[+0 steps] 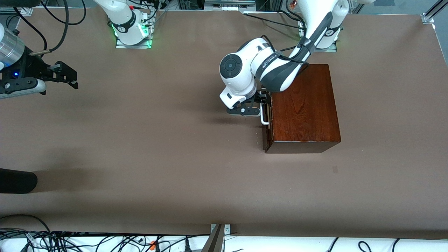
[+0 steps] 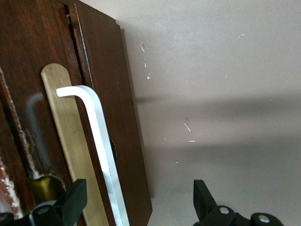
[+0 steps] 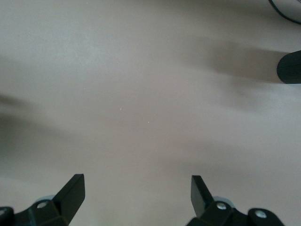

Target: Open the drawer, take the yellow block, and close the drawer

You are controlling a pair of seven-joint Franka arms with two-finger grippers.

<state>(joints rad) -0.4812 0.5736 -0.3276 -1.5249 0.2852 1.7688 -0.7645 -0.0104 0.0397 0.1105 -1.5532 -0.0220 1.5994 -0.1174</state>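
The opening step is in hand. The left gripper point(image 1: 263, 105) is set at the drawer point(image 1: 266, 131) front, fingers spread either side of the white handle point(image 2: 101, 141), not yet clamped. Closing, then a pull toward 9 o'clock, is called for. The drawer looks barely ajar; the yellow block cannot be seen. The right gripper point(image 1: 66, 75) waits, spread, over bare table point(image 3: 150, 94).

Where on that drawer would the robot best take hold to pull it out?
By the white handle on the drawer front, probably. It stands off the dark wood, leaving a gap for one finger, so come in front of the drawer. The left gripper is there, jaws open astride it. The right gripper waits open.
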